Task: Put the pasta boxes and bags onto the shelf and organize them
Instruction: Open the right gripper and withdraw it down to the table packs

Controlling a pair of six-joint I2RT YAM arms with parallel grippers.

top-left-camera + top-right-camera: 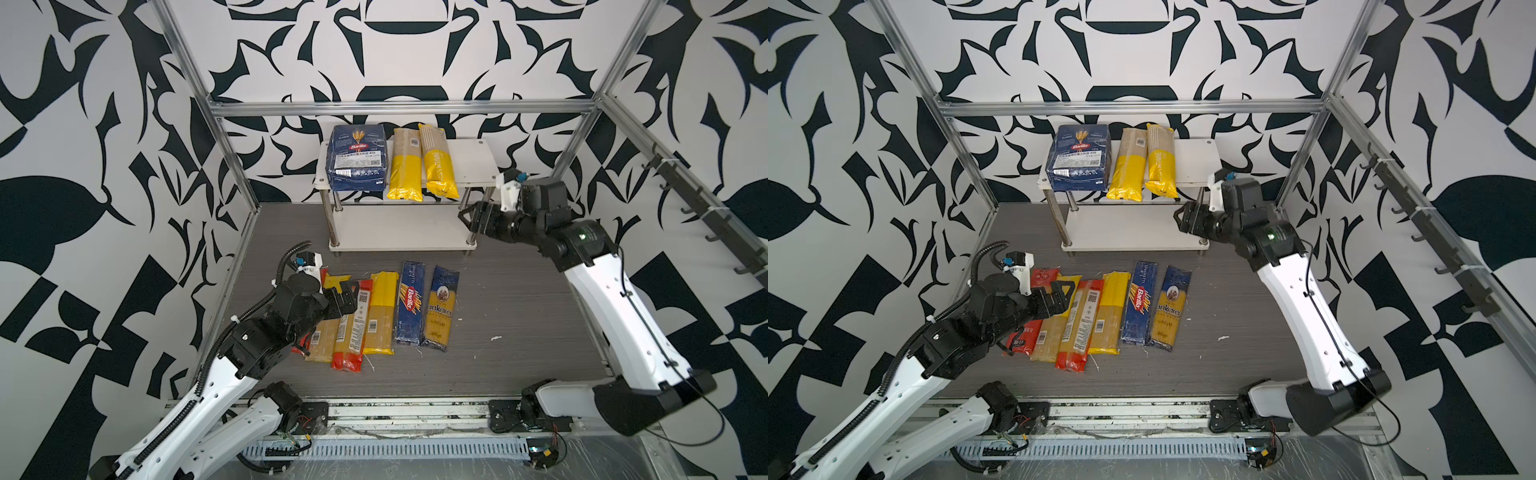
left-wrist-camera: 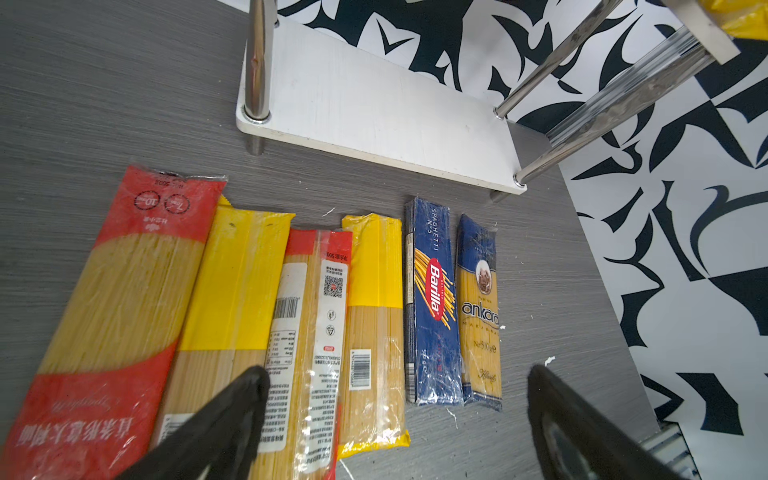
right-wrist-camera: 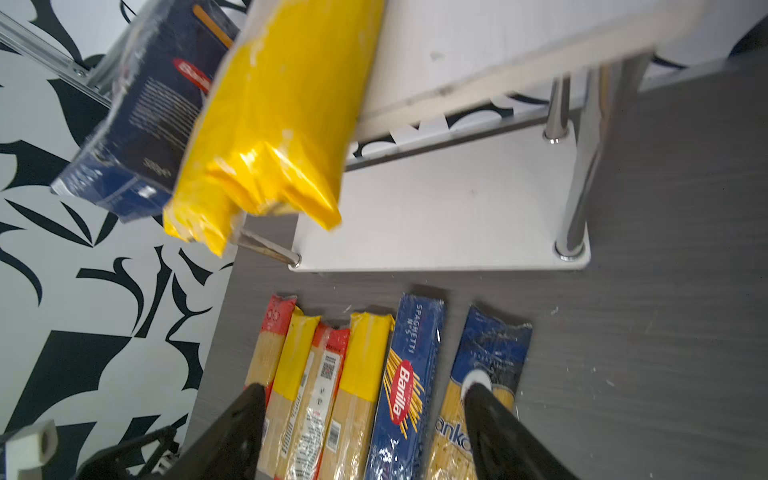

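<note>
L claw (image 1: 345,291) spread wide, empty, over the floor row: red & yellow bags (image 1: 351,340) under it, narrow Barilla box (image 1: 409,307) & ankara bag (image 1: 442,309) just off its R side. R claw (image 1: 466,217) spread too, empty, beside shelf (image 1: 399,232) corner. Wide Barilla pack (image 1: 358,160) + two yellow bags (image 1: 405,174) sit on top board (image 1: 478,164), off its L side.

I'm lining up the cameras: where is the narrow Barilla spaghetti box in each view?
In a top view: Barilla spaghetti box flat on the table, before the shelf.
In a top view: the box, same place.
Left wrist: the box, before the shelf's lower board.
Right wrist: the box, likewise.
Shared landmark: the ankara bag, right beside it.
</note>
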